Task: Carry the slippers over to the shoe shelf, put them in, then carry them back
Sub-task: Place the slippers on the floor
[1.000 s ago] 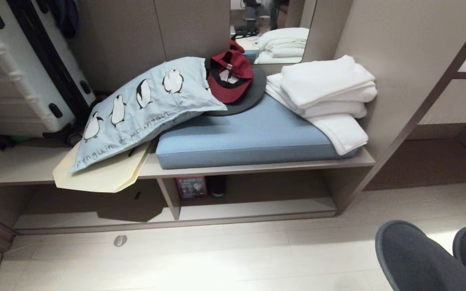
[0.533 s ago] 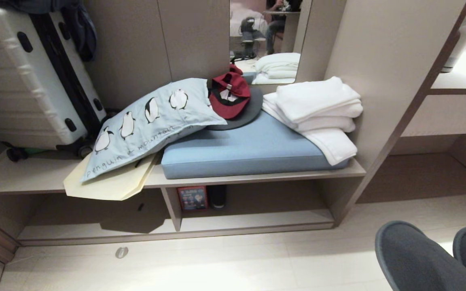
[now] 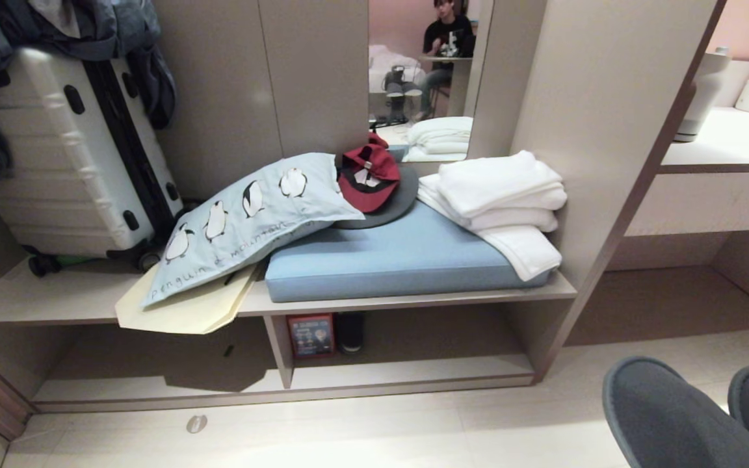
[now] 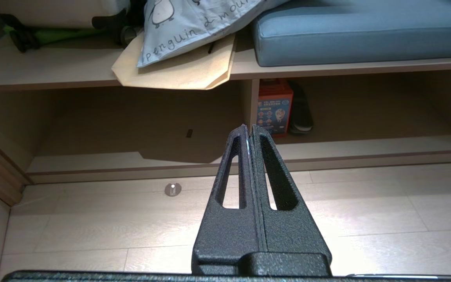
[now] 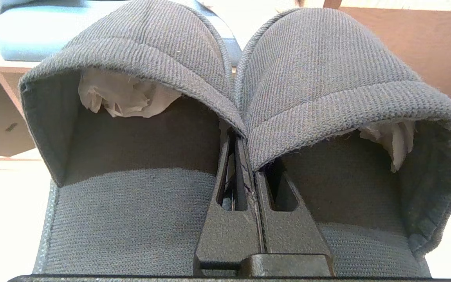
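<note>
The right tool point(image 5: 245, 156), clamped on the slippers point(image 5: 245, 98), has the shoe shelf point(image 3: 413, 370) ahead, lower left, toes pointing toward it.

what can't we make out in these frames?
- Slippers: head view, heels cut off by the frame edge.
- Right gripper: wrist view, fingertips buried between the slippers.
- Shoe shelf: back hidden in shadow; dark item beside the red box unidentifiable.
- Left gripper: absent from head view.
</note>
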`<state>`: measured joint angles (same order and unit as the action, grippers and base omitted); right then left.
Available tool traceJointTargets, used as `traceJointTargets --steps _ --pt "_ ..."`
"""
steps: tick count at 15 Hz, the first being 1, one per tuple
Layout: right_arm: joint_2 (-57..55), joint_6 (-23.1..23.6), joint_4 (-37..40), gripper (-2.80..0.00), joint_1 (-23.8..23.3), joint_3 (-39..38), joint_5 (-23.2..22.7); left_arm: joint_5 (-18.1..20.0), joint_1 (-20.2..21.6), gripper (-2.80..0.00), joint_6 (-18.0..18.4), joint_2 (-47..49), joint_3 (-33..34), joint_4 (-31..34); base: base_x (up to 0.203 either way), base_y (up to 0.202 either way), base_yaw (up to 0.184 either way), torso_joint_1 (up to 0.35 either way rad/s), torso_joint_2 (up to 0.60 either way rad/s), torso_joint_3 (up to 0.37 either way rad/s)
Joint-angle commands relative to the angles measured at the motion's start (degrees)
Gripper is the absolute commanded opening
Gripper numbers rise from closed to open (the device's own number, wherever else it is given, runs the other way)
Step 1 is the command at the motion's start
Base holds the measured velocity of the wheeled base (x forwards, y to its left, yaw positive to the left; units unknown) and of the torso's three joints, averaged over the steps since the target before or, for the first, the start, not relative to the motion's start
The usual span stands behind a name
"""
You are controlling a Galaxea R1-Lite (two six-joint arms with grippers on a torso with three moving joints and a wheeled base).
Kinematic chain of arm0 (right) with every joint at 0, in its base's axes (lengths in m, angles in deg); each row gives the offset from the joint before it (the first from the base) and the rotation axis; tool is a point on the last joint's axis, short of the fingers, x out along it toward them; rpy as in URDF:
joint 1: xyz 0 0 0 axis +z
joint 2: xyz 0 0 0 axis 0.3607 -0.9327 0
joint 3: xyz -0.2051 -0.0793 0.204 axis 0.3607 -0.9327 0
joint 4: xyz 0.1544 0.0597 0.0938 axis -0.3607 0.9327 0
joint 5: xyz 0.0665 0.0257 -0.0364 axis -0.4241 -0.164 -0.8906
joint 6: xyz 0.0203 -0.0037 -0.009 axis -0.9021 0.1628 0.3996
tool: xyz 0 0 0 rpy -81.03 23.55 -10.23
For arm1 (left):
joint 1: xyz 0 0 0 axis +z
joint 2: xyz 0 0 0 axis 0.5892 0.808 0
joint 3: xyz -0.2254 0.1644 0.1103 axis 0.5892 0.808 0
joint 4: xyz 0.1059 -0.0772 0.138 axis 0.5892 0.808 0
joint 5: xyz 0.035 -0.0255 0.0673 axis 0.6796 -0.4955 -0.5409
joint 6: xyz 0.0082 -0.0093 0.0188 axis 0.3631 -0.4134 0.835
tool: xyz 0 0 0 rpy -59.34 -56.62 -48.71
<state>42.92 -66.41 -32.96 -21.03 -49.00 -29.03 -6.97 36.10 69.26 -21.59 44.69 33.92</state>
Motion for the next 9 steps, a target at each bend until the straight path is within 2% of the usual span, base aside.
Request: traceJointTargets --steps 1,9 --pt "-0.07 0.04 0.02 -2.8 -0.02 0.0 0.0 -0.01 0.0 -2.8 0.04 0.02 0.0 -0.04 0.0 0.0 0.0 0.0 0.0 0.0" --pt "-0.07 0.04 0.02 -2.8 -0.02 0.0 0.0 -0.01 0.0 -2.8 0.04 0.02 0.0 -0.04 0.0 0.0 0.0 0.0 0.0 0.0"
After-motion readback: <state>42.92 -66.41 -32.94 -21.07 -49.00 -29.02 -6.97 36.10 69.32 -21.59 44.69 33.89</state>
